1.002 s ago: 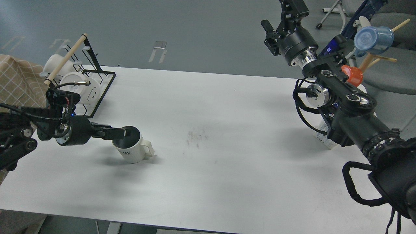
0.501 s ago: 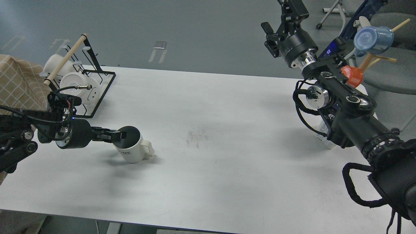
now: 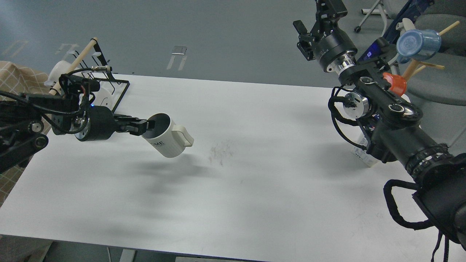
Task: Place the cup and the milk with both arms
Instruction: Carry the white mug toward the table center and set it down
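A white mug (image 3: pixel 169 140) with a dark inside and a handle toward the right hangs tilted above the left part of the white table (image 3: pixel 255 203). My left gripper (image 3: pixel 145 125) is shut on its rim and holds it clear of the tabletop. The milk carton (image 3: pixel 359 154) stands on the table at the right edge, mostly hidden behind my right arm. My right gripper (image 3: pixel 326 14) is raised high at the back right, far above the carton. It is partly cut off by the top edge, but its two open fingers can be told apart.
A black wire rack (image 3: pixel 115 95) with white cups stands at the table's back left corner. A wooden peg stand at the back right holds a blue cup (image 3: pixel 418 44) and an orange cup (image 3: pixel 396 84). A checked cloth (image 3: pixel 16 82) lies at the far left.
My left gripper has lifted the mug off the table and moved it up and to the right, tilting it. The right arm has shifted only slightly.
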### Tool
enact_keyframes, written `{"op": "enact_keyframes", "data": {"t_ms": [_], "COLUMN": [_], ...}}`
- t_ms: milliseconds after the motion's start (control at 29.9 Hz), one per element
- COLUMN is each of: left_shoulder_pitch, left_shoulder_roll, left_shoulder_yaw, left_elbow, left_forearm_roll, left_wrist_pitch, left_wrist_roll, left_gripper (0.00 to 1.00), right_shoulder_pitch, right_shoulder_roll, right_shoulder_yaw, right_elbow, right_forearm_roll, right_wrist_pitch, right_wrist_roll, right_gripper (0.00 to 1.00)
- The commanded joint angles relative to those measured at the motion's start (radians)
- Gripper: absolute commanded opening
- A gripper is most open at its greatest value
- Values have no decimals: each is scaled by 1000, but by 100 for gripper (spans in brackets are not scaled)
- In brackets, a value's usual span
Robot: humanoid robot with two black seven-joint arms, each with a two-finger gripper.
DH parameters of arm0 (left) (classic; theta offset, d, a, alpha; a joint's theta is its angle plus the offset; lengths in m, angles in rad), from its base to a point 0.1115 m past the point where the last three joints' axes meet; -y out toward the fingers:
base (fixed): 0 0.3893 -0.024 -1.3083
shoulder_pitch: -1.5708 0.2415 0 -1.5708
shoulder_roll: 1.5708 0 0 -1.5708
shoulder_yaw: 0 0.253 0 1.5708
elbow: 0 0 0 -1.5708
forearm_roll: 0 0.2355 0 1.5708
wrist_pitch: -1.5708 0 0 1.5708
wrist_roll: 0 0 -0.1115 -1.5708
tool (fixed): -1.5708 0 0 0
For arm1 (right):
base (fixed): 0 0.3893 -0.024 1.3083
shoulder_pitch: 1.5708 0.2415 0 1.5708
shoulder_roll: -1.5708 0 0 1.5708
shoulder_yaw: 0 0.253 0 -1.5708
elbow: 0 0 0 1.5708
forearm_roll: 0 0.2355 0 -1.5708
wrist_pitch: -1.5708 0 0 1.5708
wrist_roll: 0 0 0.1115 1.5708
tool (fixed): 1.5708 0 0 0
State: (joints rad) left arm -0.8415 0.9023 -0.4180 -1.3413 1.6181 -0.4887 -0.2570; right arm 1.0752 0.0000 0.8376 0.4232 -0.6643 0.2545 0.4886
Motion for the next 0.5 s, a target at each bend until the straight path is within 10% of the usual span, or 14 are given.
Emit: {"op": "enact_keyframes", "data": {"t_ms": [0, 468], "left_shoulder_pitch": [-45, -202], "left_shoulder_roll": [-86, -433], "left_shoulder_yaw": [2, 180], "left_elbow": [8, 223], "left_forearm_roll": [-1, 43], "left_wrist_pitch": [0, 0], "left_wrist_roll": [39, 133], "left_gripper": [0, 0], "right_shoulder_pitch": [23, 83], "right_shoulder_roll": [0, 0], "right_shoulder_yaw": [0, -5], "right_elbow": [-3, -14], "right_forearm_roll": [0, 3], "right_wrist_pitch": [-17, -32], "right_wrist_roll": [0, 0], "right_gripper": [100, 100]}}
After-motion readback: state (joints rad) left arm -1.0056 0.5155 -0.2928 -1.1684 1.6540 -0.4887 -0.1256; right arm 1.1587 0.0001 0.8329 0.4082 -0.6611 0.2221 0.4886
